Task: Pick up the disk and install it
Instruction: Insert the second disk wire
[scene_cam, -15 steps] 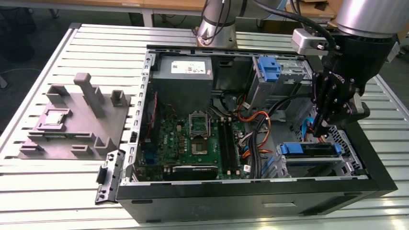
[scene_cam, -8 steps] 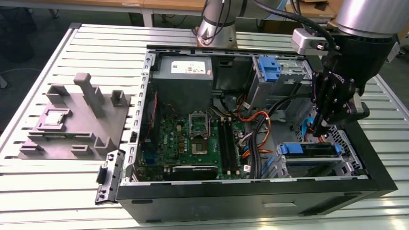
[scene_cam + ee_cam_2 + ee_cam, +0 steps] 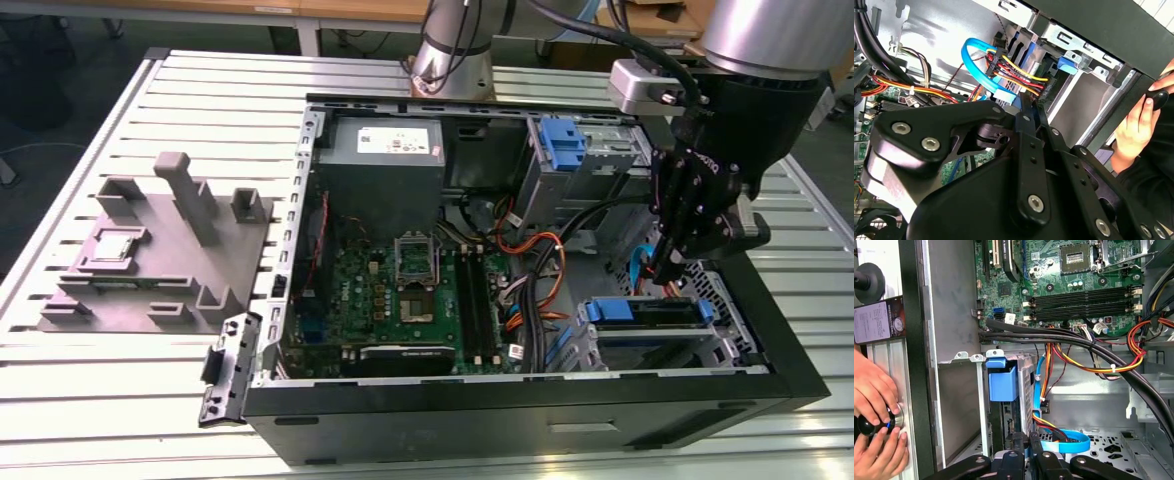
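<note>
One disk seated in bay at case edge; fingers nearly closed just above.

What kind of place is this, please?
Probably a robotics lab or test bench for computer assembly. An open computer case lies on a slatted metal table, a gray fixture sits beside it, and the gripper reaches into the case near the drive bay.

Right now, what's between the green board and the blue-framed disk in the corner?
A bundle of black, orange and yellow cables runs between the green motherboard and the blue-framed disk, seen in the exterior view.
</note>
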### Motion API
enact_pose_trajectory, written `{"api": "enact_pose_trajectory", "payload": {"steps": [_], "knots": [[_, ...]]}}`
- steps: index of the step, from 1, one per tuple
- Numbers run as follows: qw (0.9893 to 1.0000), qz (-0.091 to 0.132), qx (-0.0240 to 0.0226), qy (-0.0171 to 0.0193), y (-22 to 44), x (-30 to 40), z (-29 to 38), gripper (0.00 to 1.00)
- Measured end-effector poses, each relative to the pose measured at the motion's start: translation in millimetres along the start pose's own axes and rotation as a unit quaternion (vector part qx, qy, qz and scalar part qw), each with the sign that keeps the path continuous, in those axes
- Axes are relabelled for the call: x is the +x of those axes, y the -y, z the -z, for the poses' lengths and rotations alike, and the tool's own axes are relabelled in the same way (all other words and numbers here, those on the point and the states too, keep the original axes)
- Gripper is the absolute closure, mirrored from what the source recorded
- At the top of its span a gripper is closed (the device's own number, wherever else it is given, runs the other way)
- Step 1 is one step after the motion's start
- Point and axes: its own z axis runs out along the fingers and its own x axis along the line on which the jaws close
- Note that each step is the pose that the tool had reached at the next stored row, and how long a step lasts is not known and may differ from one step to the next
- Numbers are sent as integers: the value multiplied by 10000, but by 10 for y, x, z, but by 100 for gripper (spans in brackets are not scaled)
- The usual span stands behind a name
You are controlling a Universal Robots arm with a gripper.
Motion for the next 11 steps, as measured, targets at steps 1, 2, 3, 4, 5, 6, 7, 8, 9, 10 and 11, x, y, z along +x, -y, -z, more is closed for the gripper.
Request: {"api": "enact_pose_trajectory", "payload": {"steps": [1,2,3,4,5,6,7,8,9,10,11], "knots": [[10000,0,0,0,0,0,0,84],[10000,0,0,0,0,0,0,84],[10000,0,0,0,0,0,0,84],[10000,0,0,1,0,0,0,84],[10000,0,0,1,0,0,0,84],[10000,-1,0,0,-5,1,0,84],[10000,-1,-1,0,-28,3,1,84],[10000,-1,-1,0,-33,3,1,84],[10000,0,0,1,-34,3,0,84],[10000,0,0,1,-34,3,0,84],[10000,0,0,1,-35,2,0,84]]}}
